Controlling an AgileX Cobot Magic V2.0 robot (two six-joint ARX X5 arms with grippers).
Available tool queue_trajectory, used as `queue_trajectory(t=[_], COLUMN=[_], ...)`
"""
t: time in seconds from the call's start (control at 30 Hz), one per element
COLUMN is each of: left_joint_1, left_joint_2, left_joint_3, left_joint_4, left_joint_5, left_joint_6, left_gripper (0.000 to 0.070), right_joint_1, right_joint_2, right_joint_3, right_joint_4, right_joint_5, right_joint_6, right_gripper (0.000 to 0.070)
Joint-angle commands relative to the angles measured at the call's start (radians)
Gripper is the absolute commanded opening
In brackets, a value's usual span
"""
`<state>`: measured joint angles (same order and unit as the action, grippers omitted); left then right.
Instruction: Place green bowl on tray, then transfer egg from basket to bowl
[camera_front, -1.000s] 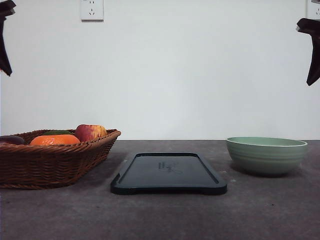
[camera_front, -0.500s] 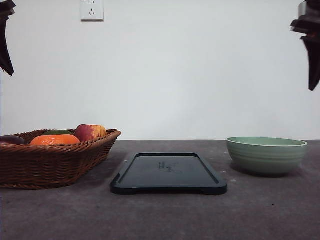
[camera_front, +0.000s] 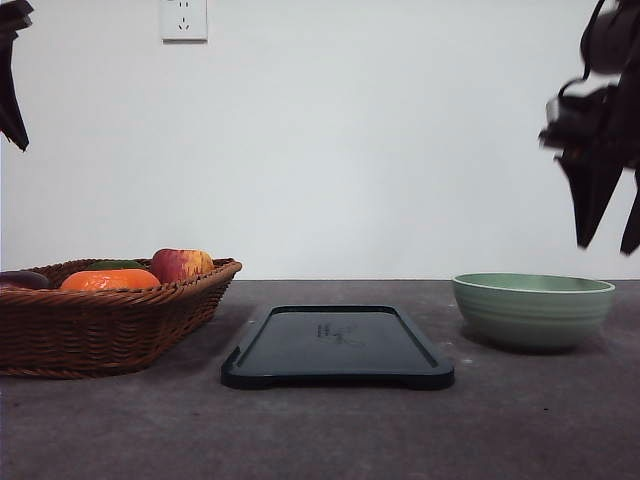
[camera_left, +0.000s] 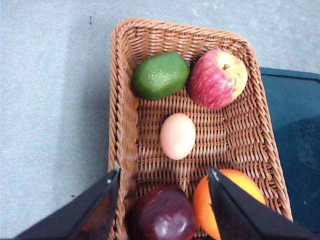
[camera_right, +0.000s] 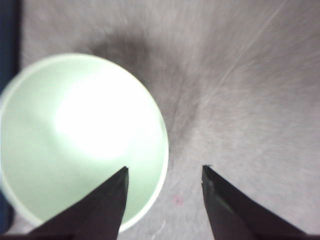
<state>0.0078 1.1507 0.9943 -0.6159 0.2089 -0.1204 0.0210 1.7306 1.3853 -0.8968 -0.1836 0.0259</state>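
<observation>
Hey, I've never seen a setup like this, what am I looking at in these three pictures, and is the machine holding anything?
It is a robot with two arms, each ending in a two-fingered gripper. One picture looks forward over the table. The other two come from cameras on the wrists, looking down past the dark fingers.

On the table a wicker basket stands on the left, a dark tray in the middle and a green bowl on the right, not on the tray.

The left gripper hangs open above the basket, which holds an egg, an apple, a green fruit, an orange and a dark red fruit. The right gripper is open above the bowl's rim. Neither holds anything.
</observation>
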Motion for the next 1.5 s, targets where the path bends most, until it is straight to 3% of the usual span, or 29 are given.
queue_trajectory(t=[0.0,0.13,0.3,0.47,0.63,0.93,1.17,1.47], left_joint_1=[-0.003,-0.005,-0.005,-0.005,-0.005,-0.008,-0.008,-0.008], left_joint_2=[0.006,0.006,0.006,0.006,0.006,0.006,0.006,0.006], left_joint_3=[0.025,0.025,0.025,0.025,0.025,0.025,0.025,0.025], left_joint_4=[0.010,0.011,0.011,0.011,0.011,0.023,0.039,0.038], left_joint_5=[0.003,0.003,0.003,0.003,0.003,0.003,0.003,0.003], left_joint_6=[-0.001,-0.001,-0.001,-0.001,-0.001,-0.002,-0.004,-0.004], left_gripper=[0.0350,0.0350,0.0350,0.0350,0.0350,0.0350,0.0350,0.0350], right_joint_1=[0.005,0.011,0.015,0.015,0.018,0.141,0.281,0.401], right_joint_2=[0.039,0.090,0.127,0.129,0.129,0.133,0.176,0.290], right_joint_3=[0.021,0.021,0.021,0.034,0.136,0.411,0.503,0.508], right_joint_4=[0.012,0.026,0.029,0.011,-0.118,-0.317,-0.311,-0.173], right_joint_5=[0.000,0.002,0.021,0.031,0.030,0.023,0.000,-0.001], right_joint_6=[-0.012,-0.012,-0.012,-0.006,-0.004,-0.003,0.026,0.086], right_gripper=[0.0278,0.0236,0.0004,0.0000,0.0000,0.0000,0.0000,0.0000])
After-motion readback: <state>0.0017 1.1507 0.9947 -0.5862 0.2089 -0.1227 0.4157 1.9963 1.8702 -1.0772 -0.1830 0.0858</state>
